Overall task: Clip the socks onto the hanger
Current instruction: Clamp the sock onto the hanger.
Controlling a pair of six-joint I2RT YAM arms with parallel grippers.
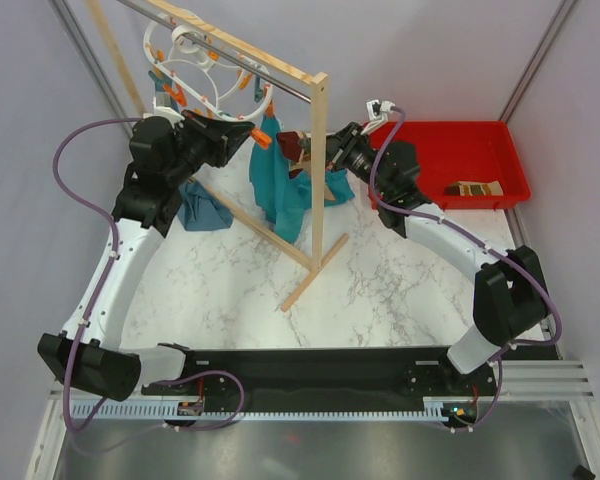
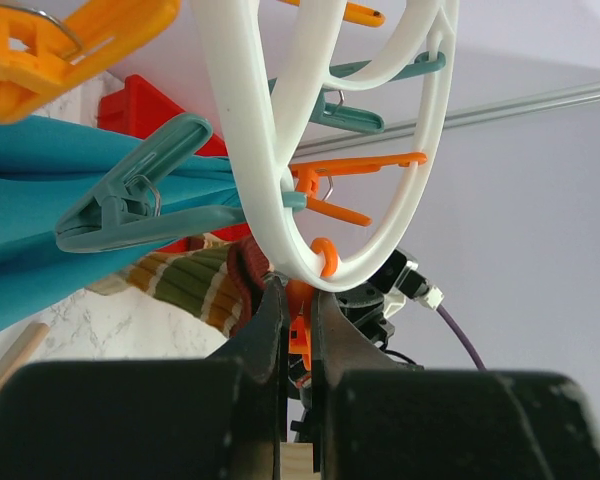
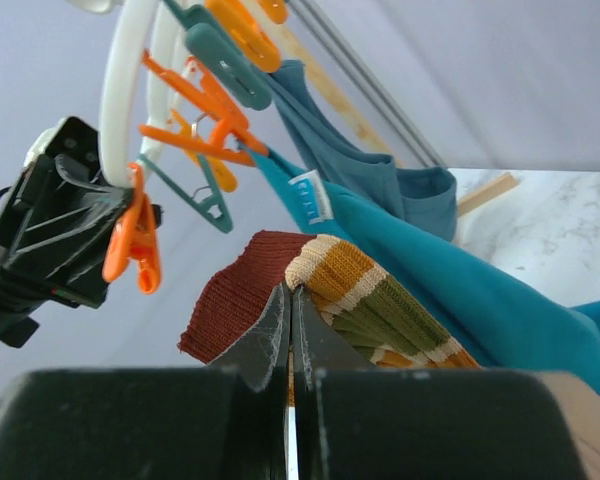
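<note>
The white ring hanger (image 1: 192,62) hangs from the wooden rack's rail, with orange and teal clips. My left gripper (image 2: 294,318) is shut on an orange clip (image 2: 300,335) at the hanger's lowest ring (image 2: 280,200). My right gripper (image 3: 290,298) is shut on a striped sock (image 3: 365,300) with a brown cuff, held up beside the hanger near that clip. In the top view this sock (image 1: 292,148) shows next to the post. The same sock shows in the left wrist view (image 2: 195,282). A second striped sock (image 1: 474,188) lies in the red bin.
A wooden rail-and-post rack (image 1: 320,170) stands mid-table, its foot bars running diagonally. A teal cloth hangs from an orange clip; another teal cloth (image 1: 202,208) is on the left. The red bin (image 1: 435,140) stands at the back right.
</note>
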